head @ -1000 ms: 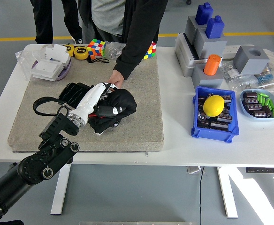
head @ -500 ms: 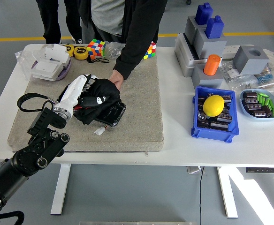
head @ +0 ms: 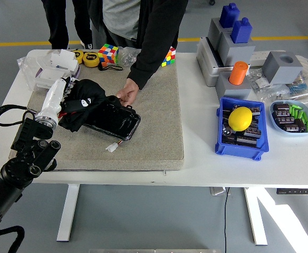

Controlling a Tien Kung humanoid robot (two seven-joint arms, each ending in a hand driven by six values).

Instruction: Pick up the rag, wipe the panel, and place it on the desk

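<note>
The white table is in front of me, and a large beige mat covers its left half. A person in a dark jacket stands at the far side. The person's hand reaches down to the mat and touches the far right corner of the panel.

At the far right of the table there is a grey block unit with two blue blocks on top and an orange cylinder in front. Nearer to me on the right stands a blue bin with a yellow ball inside, and just beside it, further right, a light blue dish with small parts.

My left arm comes in from the lower left corner. My left hand, white, is at the left part of the mat, and its fingers are closed on the rag. The rag is black and bunched, and it lies over the left end of the panel. The panel is a black glossy plate, flat on the mat, tilted so that its right end is nearer to me. A small white piece lies on the mat just near the panel's near edge.

At the far left corner I see a white and purple box, a yellow tape measure and a colour cube. A second cube is partly behind the person's sleeve.
</note>
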